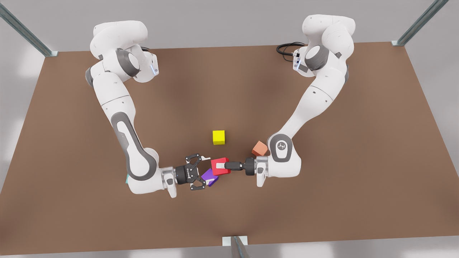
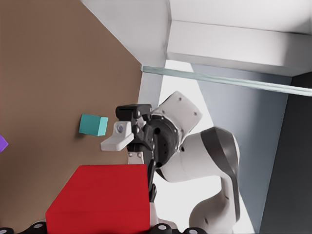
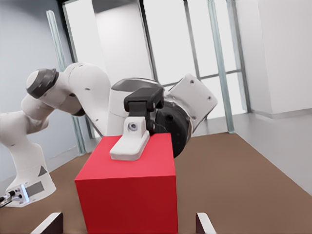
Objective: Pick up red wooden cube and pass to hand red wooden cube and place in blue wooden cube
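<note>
My left gripper (image 1: 225, 166) clamped the small bright red wooden cube (image 1: 217, 172) just at my spread-open right gripper (image 1: 203, 172), and letting go too early risked dropping it onto the purple cube (image 1: 209, 177) beneath.

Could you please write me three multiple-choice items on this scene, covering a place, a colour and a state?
1. Which cube lies nearest the right claw?
A. yellow
B. purple
C. salmon

2. What colour is the cube the left claw holds?
A. teal
B. yellow
C. red

3. The right claw is:
A. open
B. shut on a cube
C. out of view

Answers:
1 B: the purple cube lies right by the right claw, at the front view's left.
2 C: the left claw, reaching from the front view's right, grips the red cube.
3 A: its fingers are spread wide, gripping nothing.
</note>
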### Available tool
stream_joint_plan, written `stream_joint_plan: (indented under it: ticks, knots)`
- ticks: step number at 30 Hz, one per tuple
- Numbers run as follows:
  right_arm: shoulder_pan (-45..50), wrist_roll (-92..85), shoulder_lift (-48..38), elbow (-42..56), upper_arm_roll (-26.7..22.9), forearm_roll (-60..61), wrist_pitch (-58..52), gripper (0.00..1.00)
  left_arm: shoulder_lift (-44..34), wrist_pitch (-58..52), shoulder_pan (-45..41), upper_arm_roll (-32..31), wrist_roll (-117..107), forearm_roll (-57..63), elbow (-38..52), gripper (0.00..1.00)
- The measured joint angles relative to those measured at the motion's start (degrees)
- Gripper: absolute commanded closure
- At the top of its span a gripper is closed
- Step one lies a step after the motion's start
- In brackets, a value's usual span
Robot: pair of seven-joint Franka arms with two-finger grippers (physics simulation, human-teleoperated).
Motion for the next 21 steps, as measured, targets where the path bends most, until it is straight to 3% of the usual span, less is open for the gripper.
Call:
stream_joint_plan:
  ticks: [13,15,16,17,18,19,20,21]
  knots:
    - [2.0,-7.7,0.6,-2.1,0.8,3.9,-0.1,0.01,0.3,0.8,-1.0,0.0,1.4,-0.1,0.2,0.34]
    - [2.5,-8.4,0.9,-2.1,0.8,5.0,0.1,0.11,0.3,1.0,-1.1,0.0,1.6,-0.1,0.2,0.34]
    - [2.7,-8.8,1.0,-2.1,0.8,5.4,0.1,0.35,0.3,1.1,-1.1,0.0,1.6,-0.1,0.2,0.34]
    - [2.7,-9.1,1.1,-2.1,0.7,5.7,0.1,0.50,0.3,1.2,-1.1,0.0,1.7,-0.1,0.2,0.34]
    - [2.8,-9.4,1.2,-2.1,0.7,5.9,0.1,0.59,0.3,1.2,-1.1,0.0,1.7,-0.1,0.2,0.34]
    - [2.8,-9.7,1.3,-2.1,0.7,6.0,0.1,0.59,0.3,1.3,-1.0,0.0,1.8,-0.1,0.2,0.34]
    - [2.8,-9.9,1.4,-2.1,0.7,6.1,0.2,0.59,0.3,1.3,-1.0,0.0,1.9,-0.2,0.2,0.00]
    - [2.8,-10.2,1.4,-2.1,0.7,6.1,0.1,0.59,0.3,1.3,-1.0,0.0,2.1,-0.5,0.2,0.00]
